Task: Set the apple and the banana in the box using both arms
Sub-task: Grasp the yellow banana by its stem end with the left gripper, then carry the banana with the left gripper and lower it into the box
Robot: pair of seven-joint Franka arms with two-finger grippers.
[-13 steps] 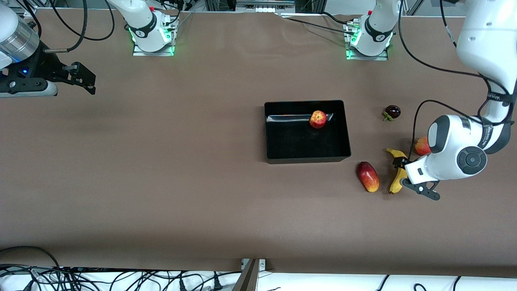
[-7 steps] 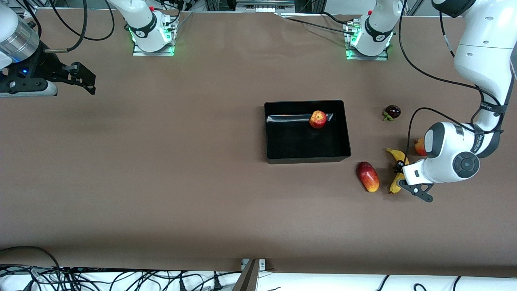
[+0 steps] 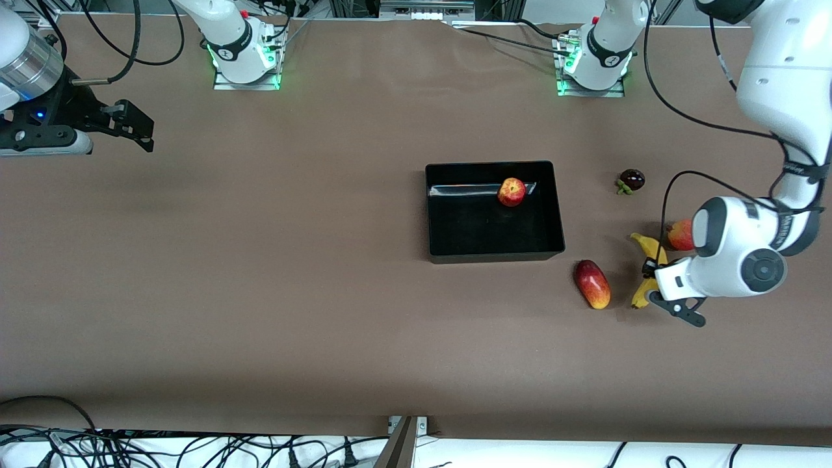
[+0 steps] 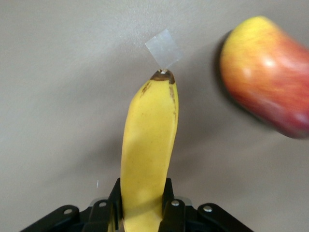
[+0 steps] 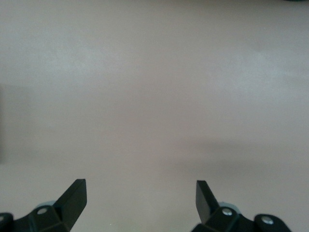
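Observation:
The banana (image 3: 641,242) is held just above the table near the left arm's end, nearer the front camera than the box. My left gripper (image 3: 650,271) is shut on its middle; in the left wrist view the banana (image 4: 148,140) runs out from between the fingers of the left gripper (image 4: 142,205). The apple (image 3: 511,192) sits inside the black box (image 3: 494,253), against its wall nearest the robot bases. My right gripper (image 3: 140,130) waits open and empty above the table at the right arm's end; its wrist view shows the right gripper (image 5: 140,193) over bare table.
An oblong red-and-yellow fruit (image 3: 592,284) lies beside the banana, between it and the box corner, and shows in the left wrist view (image 4: 268,87). A pinkish-red round fruit (image 3: 680,234) is partly hidden by the left arm. A dark purple fruit (image 3: 631,179) lies nearer the bases.
My left gripper came down onto the banana, then shifted slightly toward the left arm's end of the table with the banana in it. The right arm has not moved.

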